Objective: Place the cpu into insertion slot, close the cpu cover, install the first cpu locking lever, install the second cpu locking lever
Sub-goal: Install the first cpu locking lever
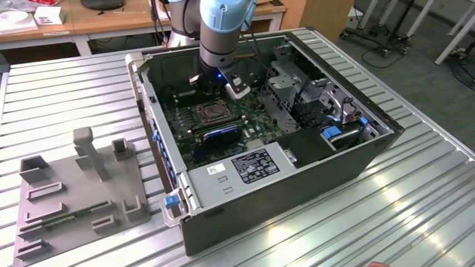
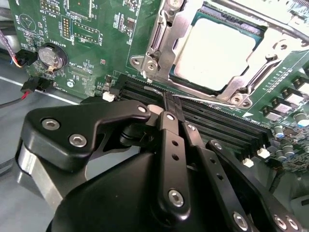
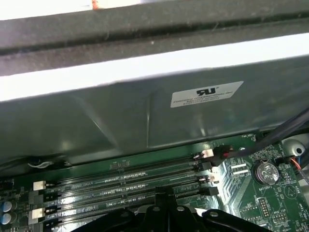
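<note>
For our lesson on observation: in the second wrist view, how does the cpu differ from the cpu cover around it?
The cpu is a solid, matte pale square; the cpu cover is a shinier metal frame with a cut-out centre. The cpu sits inside that opening; the cpu cover rims it. Both are silvery and lie on the green motherboard.

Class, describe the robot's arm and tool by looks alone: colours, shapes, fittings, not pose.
In the exterior view the arm is a grey tube with a light-blue joint cap and a small blue light near its wrist. In the second wrist view the tool is matte black, built of jointed bars fixed with silvery screws, with a flat silvery bar at its left side.
</note>
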`<control>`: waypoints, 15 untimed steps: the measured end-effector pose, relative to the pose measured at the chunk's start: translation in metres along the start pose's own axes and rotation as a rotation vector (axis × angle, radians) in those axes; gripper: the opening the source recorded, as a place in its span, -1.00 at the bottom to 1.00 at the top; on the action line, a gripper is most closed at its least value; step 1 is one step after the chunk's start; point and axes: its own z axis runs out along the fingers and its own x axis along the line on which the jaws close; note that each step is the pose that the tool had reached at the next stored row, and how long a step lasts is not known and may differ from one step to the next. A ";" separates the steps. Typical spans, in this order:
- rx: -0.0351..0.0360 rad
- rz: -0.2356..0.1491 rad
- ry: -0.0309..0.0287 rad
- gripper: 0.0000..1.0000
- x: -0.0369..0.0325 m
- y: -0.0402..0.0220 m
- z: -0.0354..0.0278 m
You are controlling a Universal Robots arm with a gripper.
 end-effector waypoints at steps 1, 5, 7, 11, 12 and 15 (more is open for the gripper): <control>0.0034 -0.002 -0.0002 -0.79 -0.0001 -0.0003 -0.0001; 0.0171 -0.008 -0.0009 -0.79 -0.0002 -0.0009 -0.0003; 0.0239 -0.011 -0.0013 -0.79 -0.0002 -0.0009 -0.0004; 0.0282 -0.014 -0.0010 -0.79 -0.0002 -0.0007 -0.0001; 0.0284 -0.015 -0.0008 -0.79 -0.0003 -0.0006 0.0000; 0.0315 -0.016 -0.0012 -0.79 -0.0016 -0.0003 0.0001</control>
